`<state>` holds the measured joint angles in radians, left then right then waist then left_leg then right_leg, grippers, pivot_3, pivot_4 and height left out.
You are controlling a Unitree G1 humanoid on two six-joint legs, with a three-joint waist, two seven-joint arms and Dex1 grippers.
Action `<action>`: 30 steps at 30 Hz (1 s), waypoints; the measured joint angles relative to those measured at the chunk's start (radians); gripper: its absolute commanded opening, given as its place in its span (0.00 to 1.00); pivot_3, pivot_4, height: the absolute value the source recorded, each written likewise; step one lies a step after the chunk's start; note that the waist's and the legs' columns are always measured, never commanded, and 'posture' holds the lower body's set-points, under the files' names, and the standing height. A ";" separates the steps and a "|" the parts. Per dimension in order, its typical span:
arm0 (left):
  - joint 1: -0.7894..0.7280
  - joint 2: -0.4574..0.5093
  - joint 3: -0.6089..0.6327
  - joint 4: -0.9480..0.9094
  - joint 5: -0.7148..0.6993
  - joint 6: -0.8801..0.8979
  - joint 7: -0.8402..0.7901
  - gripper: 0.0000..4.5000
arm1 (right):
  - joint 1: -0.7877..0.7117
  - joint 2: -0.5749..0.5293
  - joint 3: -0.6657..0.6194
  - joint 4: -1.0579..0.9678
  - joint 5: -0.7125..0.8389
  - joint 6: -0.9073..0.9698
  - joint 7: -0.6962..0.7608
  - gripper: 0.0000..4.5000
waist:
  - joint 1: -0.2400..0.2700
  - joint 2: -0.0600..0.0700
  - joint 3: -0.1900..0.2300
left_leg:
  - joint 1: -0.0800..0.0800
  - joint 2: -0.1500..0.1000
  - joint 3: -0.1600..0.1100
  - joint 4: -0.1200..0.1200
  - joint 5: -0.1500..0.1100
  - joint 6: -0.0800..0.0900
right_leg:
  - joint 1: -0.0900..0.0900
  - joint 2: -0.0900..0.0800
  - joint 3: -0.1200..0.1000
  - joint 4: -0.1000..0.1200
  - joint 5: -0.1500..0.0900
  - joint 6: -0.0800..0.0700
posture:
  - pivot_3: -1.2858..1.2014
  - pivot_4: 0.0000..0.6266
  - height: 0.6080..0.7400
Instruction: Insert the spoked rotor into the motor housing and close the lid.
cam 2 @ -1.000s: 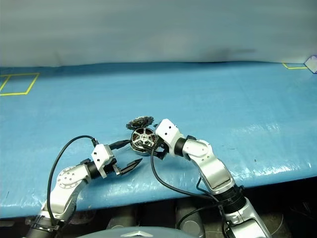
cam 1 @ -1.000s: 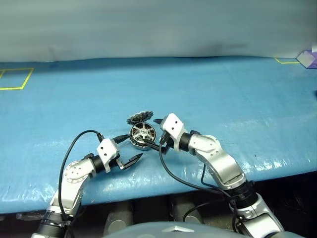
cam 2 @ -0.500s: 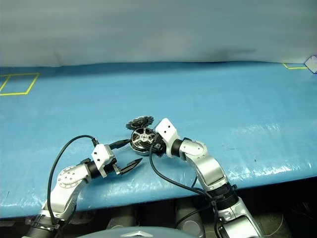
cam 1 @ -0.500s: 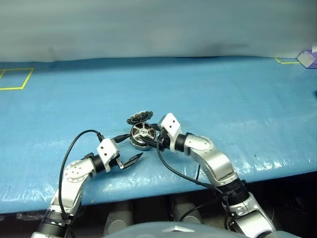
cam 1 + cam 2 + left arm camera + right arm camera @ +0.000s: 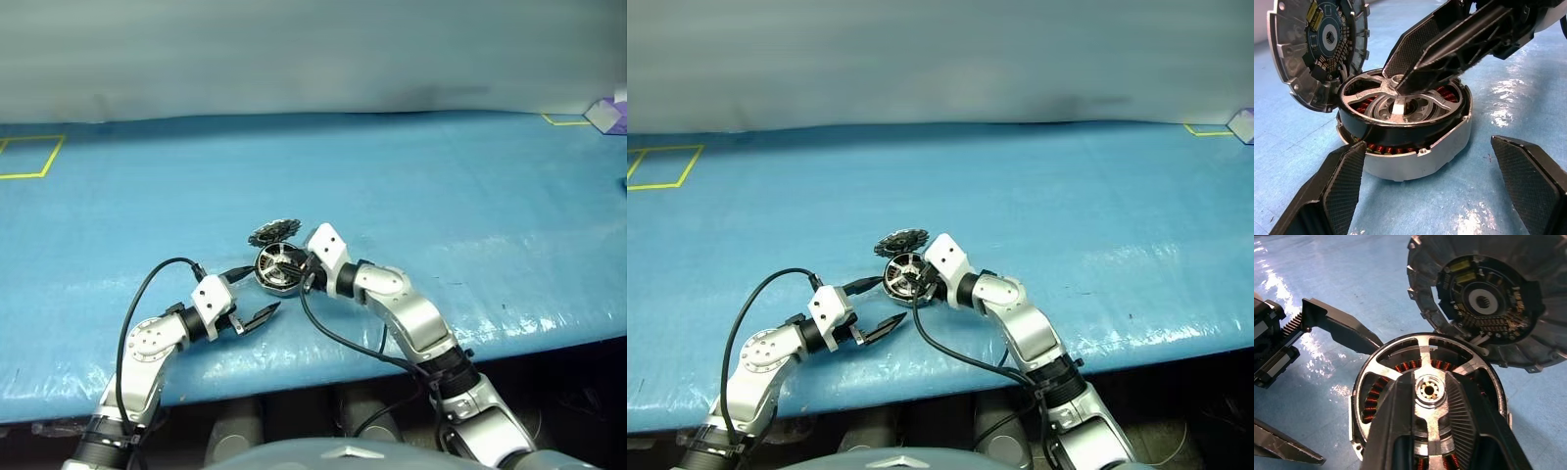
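The motor housing (image 5: 1415, 156) is a round silver case standing on the blue table, with copper windings showing under the rotor. In it lies the spoked rotor (image 5: 274, 262), a dark ring (image 5: 1376, 125) with silvery spokes. The lid (image 5: 1484, 293) stands open behind it, its jagged underside facing the rotor; from the head it shows as a grey disc (image 5: 273, 232). My right gripper (image 5: 1430, 382) reaches in from the right, closing around the hub of the rotor. My left gripper (image 5: 266, 289) stands open just in front of the housing, one finger to each side, touching nothing.
The blue sheet covers the whole table (image 5: 441, 196); its front edge runs close under both arms. A yellow tape square (image 5: 24, 155) lies at the far left. A small purple and white object (image 5: 607, 116) sits at the far right corner.
My right gripper has slid left and down onto the rotor, and its fingers have nearly closed around the hub. The left gripper has stayed where it was, open.
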<state>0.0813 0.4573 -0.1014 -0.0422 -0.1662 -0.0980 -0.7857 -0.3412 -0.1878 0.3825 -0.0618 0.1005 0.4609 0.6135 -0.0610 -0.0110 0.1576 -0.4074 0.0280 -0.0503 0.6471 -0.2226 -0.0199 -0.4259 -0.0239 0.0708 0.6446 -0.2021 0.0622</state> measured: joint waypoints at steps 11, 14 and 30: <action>0.010 -0.002 0.000 0.003 0.007 -0.004 0.006 0.99 | -0.008 -0.005 0.044 0.042 -0.059 -0.015 -0.023 0.08 | -0.005 0.000 -0.001 | 0.013 0.001 0.000 -0.002 0.000 0.000 | 0.011 -0.001 0.000 -0.001 -0.001 -0.001 | 0.52 0.24 1.00; 0.011 -0.002 0.000 0.003 0.007 -0.004 0.006 0.99 | -0.008 -0.005 0.047 0.042 -0.067 -0.013 -0.025 0.08 | -0.005 0.000 -0.001 | 0.013 0.001 0.000 -0.001 0.000 0.000 | 0.011 -0.001 0.000 -0.001 -0.001 -0.001 | 0.52 0.24 1.00; 0.008 -0.003 -0.002 0.003 0.007 -0.017 0.005 0.99 | 0.023 0.066 -0.059 0.021 0.060 0.087 -0.015 0.16 | -0.003 0.000 -0.001 | 0.009 0.001 0.000 -0.004 0.000 0.000 | 0.008 -0.001 0.000 -0.002 -0.001 -0.001 | 0.52 0.24 1.00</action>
<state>0.0889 0.4547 -0.1034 -0.0388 -0.1594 -0.1150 -0.7802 -0.3182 -0.1219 0.3233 -0.0408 0.1605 0.5482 0.5983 -0.0637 -0.0107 0.1568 -0.3986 0.0285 -0.0501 0.6436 -0.2229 -0.0203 -0.4181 -0.0249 0.0706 0.6424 -0.2031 0.0611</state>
